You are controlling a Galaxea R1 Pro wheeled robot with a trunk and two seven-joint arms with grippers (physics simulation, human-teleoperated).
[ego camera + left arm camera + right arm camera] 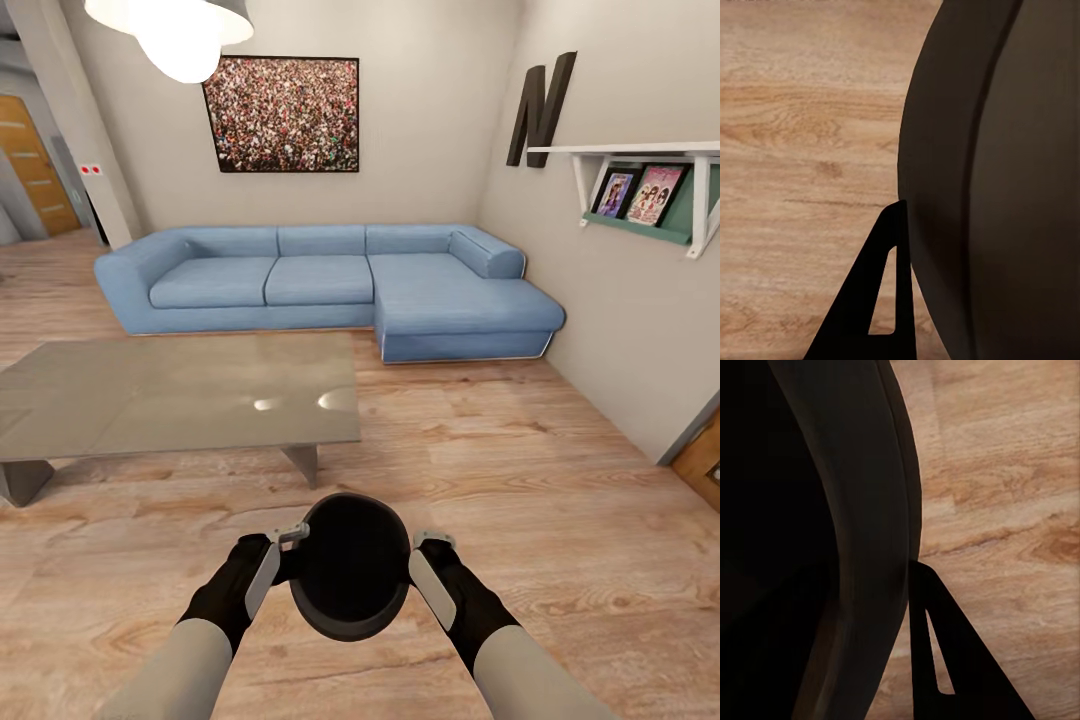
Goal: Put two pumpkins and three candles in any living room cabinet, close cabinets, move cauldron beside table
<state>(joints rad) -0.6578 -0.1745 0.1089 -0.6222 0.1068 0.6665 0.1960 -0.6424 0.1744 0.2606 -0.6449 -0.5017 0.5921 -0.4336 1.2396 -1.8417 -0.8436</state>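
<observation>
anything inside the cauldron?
Nothing visible: the cauldron, carried between the left gripper and right gripper, shows a dark, uniform interior from the head view. Its deepest bottom is too dark to confirm.

Both arms reach forward, low and near, forearms converging. Left end effector (283, 560) and right end effector (425, 575) face each other, black fingers (432, 590) pressed against opposite sides of the cauldron (350, 565) (jaw spread unclear).
</observation>
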